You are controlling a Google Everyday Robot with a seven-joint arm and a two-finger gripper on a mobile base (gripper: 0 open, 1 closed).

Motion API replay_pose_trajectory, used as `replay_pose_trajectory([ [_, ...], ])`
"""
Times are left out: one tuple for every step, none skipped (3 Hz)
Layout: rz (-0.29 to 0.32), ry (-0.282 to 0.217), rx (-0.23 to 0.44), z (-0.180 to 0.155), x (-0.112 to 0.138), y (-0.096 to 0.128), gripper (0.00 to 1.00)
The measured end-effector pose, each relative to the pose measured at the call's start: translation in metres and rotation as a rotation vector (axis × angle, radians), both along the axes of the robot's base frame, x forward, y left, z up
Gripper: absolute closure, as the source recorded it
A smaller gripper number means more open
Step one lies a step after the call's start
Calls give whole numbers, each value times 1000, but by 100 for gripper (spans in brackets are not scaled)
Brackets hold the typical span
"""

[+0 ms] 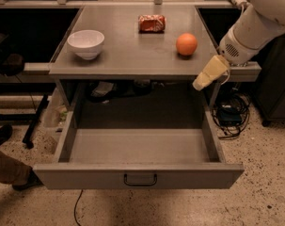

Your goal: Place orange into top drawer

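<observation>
The orange [186, 44] sits on the grey tabletop [128, 55], at its right side near the front edge. The top drawer [138, 174] is pulled wide open below the table; its inside shows bare grey metal, and a small dark handle [140, 180] sits at the centre of its front panel. My gripper [203, 80], cream-coloured on a white arm [255, 27], hangs at the table's front right corner. It is to the right of and below the orange, apart from it, above the drawer's right rear corner. It holds nothing.
A white bowl [86, 43] stands at the table's left. An orange-red drink can lies at the back centre. Cables [231, 114] lie on the floor to the right. A person's leg and shoe [10, 171] are at the lower left.
</observation>
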State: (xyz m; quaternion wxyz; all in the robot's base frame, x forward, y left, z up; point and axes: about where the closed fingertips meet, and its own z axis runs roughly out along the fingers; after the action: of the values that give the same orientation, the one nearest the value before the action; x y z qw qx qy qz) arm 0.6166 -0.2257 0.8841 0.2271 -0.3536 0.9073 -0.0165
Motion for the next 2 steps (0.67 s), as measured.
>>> replay_pose_trajectory([
  [-61,-14,17,-3,17,-16,0],
  [-136,-21,72,10,32,-16,0],
])
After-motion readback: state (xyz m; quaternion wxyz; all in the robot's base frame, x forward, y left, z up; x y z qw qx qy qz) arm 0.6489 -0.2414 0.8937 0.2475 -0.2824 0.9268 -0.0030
